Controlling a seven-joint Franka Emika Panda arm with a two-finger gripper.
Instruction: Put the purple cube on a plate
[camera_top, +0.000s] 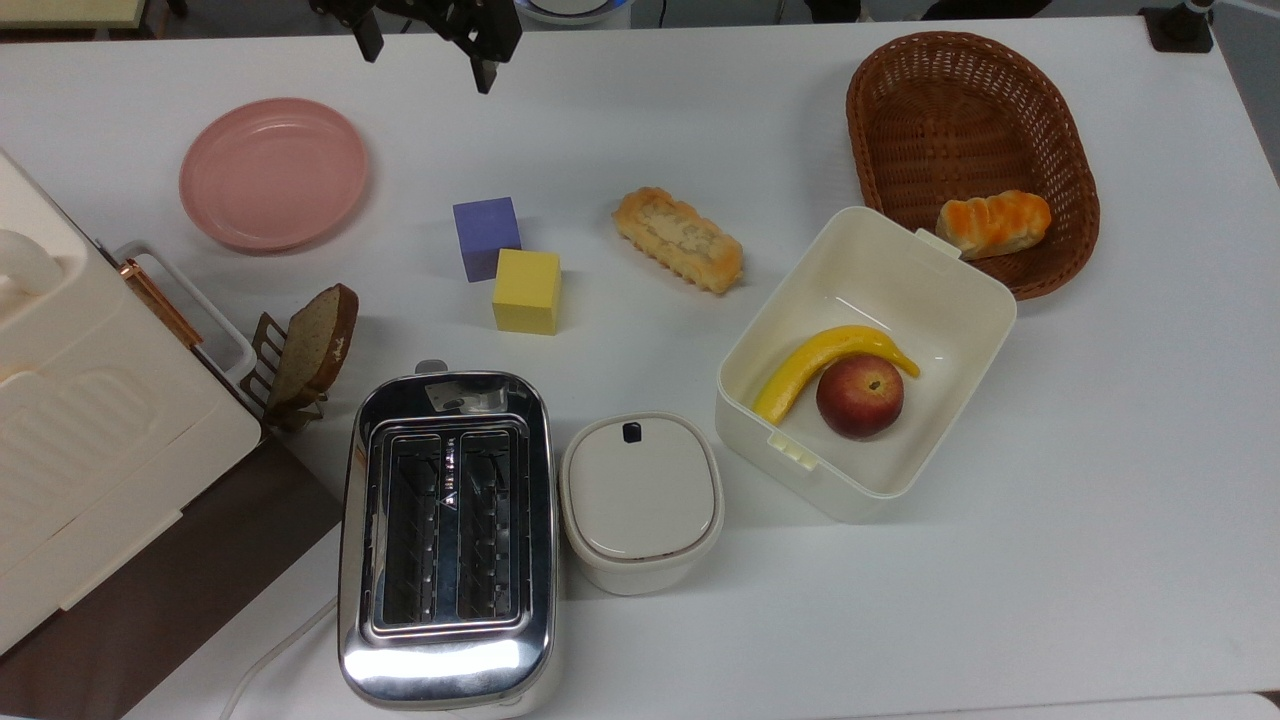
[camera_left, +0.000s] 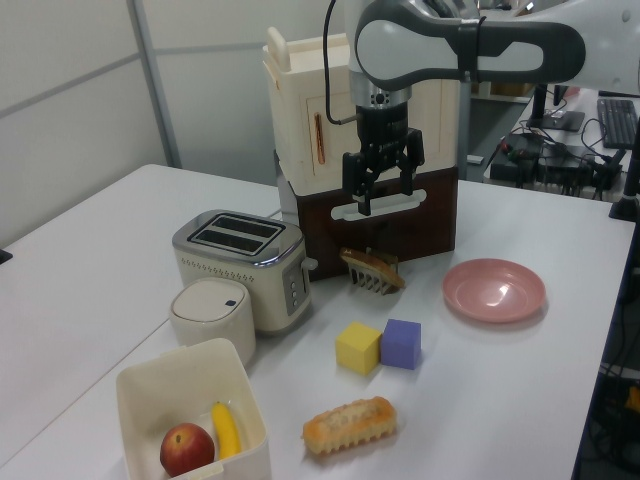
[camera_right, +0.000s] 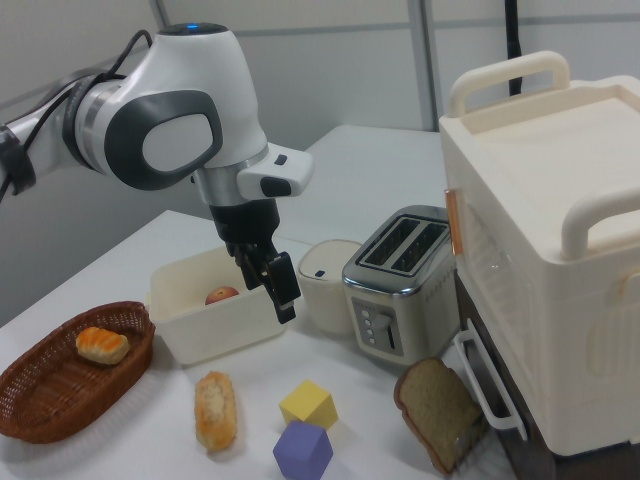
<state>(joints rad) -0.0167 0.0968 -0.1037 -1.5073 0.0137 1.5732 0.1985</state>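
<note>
The gripper (camera_left: 383, 196) hangs with its fingers apart, holding nothing, top centre of the left view. The purple cube (camera_top: 487, 237) sits mid-frame in the top view, touching the yellow cube (camera_top: 526, 290); probably rigid and light, best pinched across its free faces.

Purple cube (camera_top: 487, 236) beside empty pink plate (camera_top: 273, 172)
</note>
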